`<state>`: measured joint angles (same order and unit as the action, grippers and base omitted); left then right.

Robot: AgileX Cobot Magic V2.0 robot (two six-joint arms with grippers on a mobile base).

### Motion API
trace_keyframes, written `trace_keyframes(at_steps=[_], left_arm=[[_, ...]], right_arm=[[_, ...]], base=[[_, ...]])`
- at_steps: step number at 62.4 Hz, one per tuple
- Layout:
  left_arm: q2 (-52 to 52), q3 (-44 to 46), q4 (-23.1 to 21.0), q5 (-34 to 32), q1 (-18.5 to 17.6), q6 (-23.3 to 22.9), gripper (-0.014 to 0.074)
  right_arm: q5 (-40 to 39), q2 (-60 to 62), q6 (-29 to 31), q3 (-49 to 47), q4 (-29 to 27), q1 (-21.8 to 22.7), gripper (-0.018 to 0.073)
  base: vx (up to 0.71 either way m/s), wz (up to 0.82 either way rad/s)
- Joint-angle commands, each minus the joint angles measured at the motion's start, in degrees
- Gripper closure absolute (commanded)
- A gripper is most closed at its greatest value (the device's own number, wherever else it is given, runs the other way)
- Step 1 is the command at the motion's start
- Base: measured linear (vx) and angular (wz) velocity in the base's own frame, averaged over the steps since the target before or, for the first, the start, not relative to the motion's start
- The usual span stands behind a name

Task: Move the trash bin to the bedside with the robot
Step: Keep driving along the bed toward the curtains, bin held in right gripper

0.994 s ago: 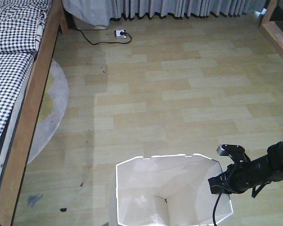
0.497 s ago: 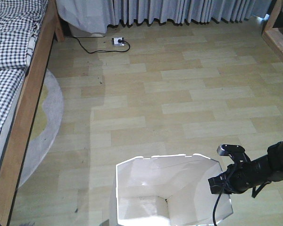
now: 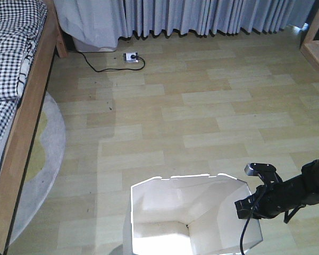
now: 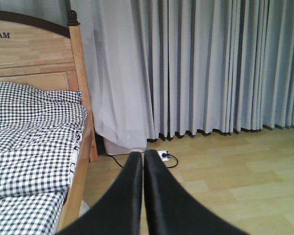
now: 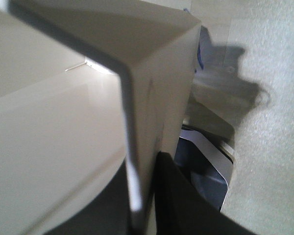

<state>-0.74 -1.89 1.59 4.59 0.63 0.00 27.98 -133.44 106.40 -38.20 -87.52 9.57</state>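
Fingers of the right tool (image 3: 245,208) are clamped on the thin right wall of the trash bin (image 3: 165,212), one inside the rim and one outside. The bin is held upright above the wooden floor (image 3: 212,117) at the near edge, well apart from the bed (image 3: 10,48) with checked bedding on the left. A grey rug (image 3: 48,154) lies beside the bed frame. The left tool (image 4: 139,191), fingers pressed together, points toward the far curtains (image 4: 210,68) and a power strip (image 4: 163,155).

Soft daylight; trash bin (image 5: 63,147) blurred (right wrist).
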Motion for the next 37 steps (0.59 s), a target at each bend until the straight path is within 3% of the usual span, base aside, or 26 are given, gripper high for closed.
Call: trace_keyframes(at_steps=[1,37], left_arm=[[-0.8,-0.7,-0.5,-4.3,-0.4,-0.8,0.0603],[-0.8,-0.7,-0.5,-4.3,-0.4,-0.8,0.0603]], right_arm=[[13.2,3.6,0.1,-0.1,-0.1,0.2,0.0564],[13.2,3.6,0.1,-0.1,-0.1,0.2,0.0564]], base=[[0.30,0.03],[0.30,0.10]])
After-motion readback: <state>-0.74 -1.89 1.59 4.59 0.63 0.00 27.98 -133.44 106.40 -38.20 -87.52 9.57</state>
